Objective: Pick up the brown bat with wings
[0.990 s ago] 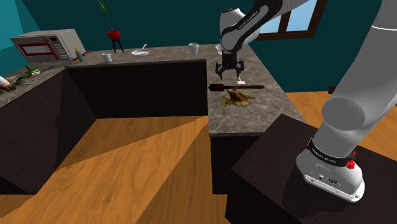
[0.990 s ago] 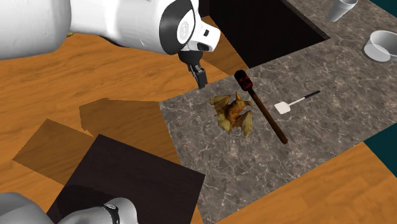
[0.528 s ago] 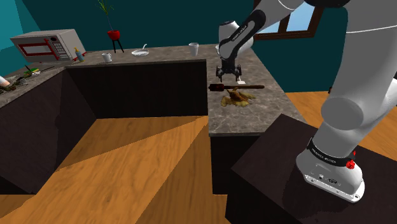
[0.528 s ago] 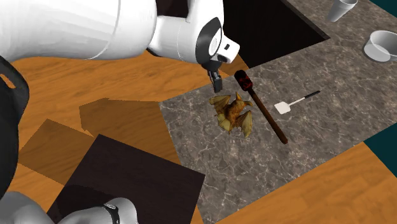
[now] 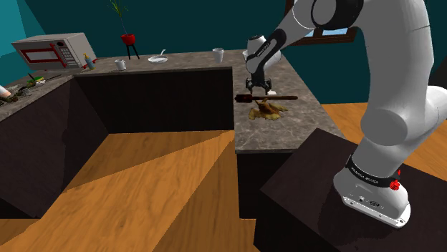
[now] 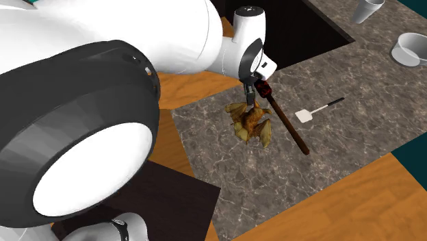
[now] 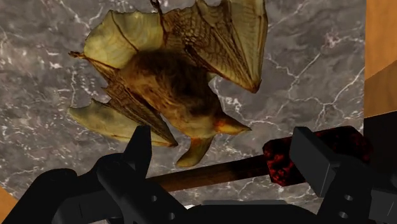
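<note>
The gripper [image 7: 226, 159] hangs with jaws spread wide, clasping nothing; the brown bat [image 7: 172, 83] lies wings out on the stone counter [image 6: 328, 164], just above centre in the second exterior view; a dark club [image 7: 210, 175] lies just beside it, crossing between the fingers; descending here risks pinching the club, or only a thin wing that slips.

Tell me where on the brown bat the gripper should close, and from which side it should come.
Probably the furry body of the bat, from straight above, with the open gripper straddling its narrow width. Its wings are thin and spread low over the counter, giving little to pinch. The dark club lies close beside it; stay clear.
</note>
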Robot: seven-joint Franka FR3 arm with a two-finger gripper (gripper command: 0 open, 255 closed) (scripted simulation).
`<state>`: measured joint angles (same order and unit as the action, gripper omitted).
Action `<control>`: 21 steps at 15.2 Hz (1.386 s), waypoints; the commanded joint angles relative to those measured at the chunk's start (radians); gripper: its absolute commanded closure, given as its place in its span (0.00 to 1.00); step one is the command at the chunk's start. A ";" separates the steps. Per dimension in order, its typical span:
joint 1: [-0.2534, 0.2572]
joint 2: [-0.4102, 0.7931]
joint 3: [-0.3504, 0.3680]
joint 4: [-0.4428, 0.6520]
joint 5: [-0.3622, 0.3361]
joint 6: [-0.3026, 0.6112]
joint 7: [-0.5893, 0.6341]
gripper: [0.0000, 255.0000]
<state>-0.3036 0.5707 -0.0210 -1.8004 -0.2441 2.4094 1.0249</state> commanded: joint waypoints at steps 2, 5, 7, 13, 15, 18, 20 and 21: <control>-0.019 0.088 -0.025 0.090 0.012 0.000 0.030 0.00; -0.038 0.186 -0.045 0.197 0.029 -0.008 0.061 0.00; -0.053 0.252 -0.058 0.273 0.042 -0.017 0.081 0.00; -0.063 0.333 -0.066 0.333 0.048 0.002 0.098 0.00; -0.063 0.354 -0.066 0.343 0.048 0.014 0.101 0.00; -0.063 0.372 -0.067 0.350 0.047 0.023 0.103 0.00; -0.063 0.370 -0.067 0.349 0.047 0.024 0.103 1.00; -0.063 0.370 -0.067 0.349 0.047 0.024 0.103 1.00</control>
<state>-0.3667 0.9409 -0.0876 -1.4517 -0.1968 2.4327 1.1278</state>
